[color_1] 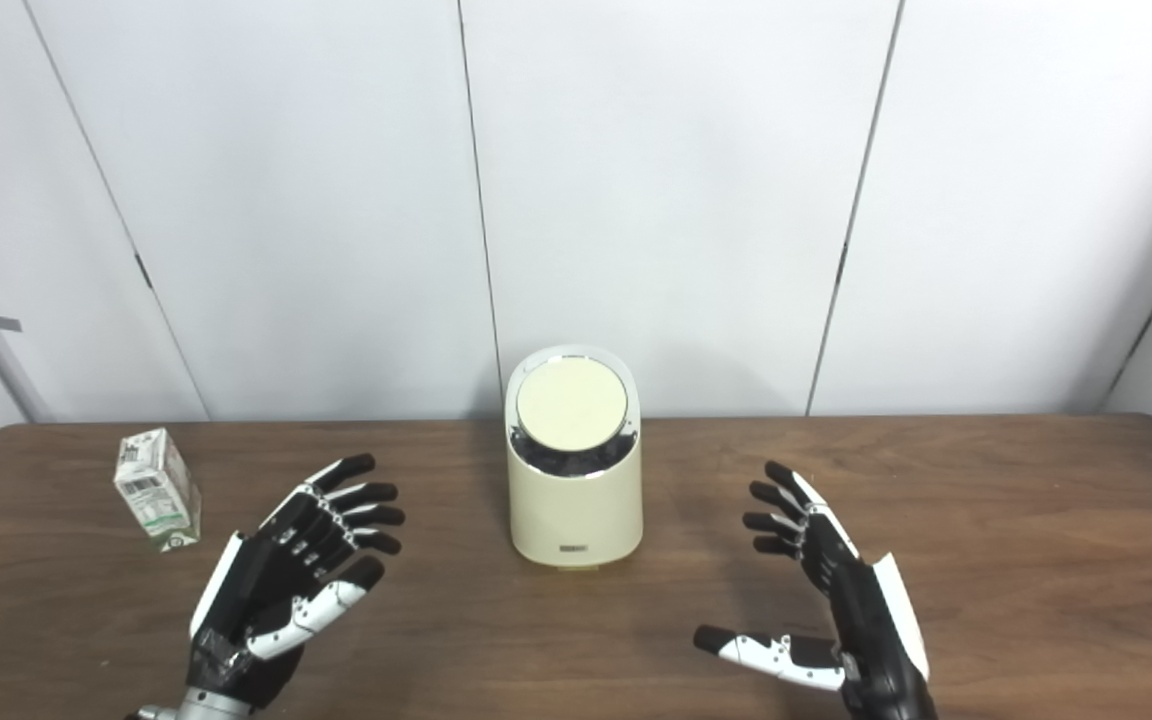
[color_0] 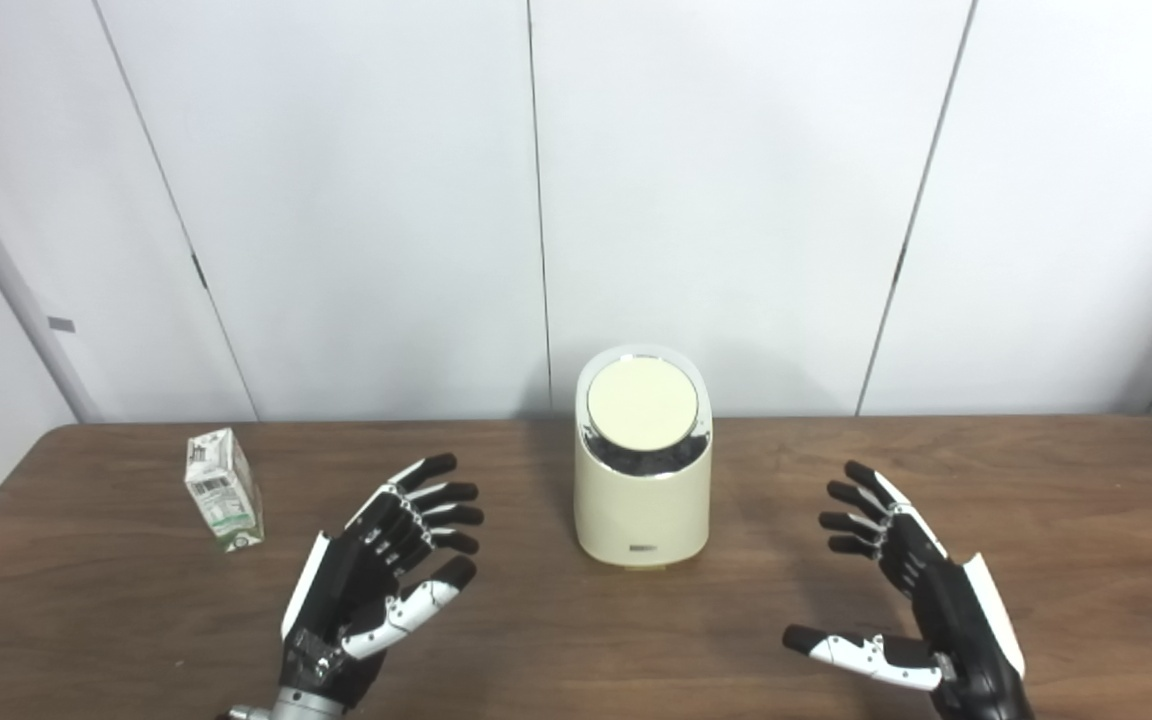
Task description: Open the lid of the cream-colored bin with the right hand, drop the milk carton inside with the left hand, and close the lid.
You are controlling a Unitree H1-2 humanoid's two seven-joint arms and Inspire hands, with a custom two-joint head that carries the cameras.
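White panelled wall behind a brown counter (color_0: 576, 650). Left eye view: bin (color_0: 643, 500) stands centre, lid (color_0: 642, 402) shut; carton (color_0: 223, 490) upright, far left. Right eye view: your right hand (color_1: 836, 590) and left hand (color_1: 286, 570) hover empty, fingers spread. Bring your right fingertips to the lid's rim without nudging the bin.

Wood-grain table (color_0: 576, 650), matt brown. Cream bin (color_0: 642, 510) smooth plastic, chrome ring around lid (color_0: 642, 403). Paper milk carton (color_0: 223, 489), printed, beyond the left hand (color_0: 376, 570), which is glossy plastic.
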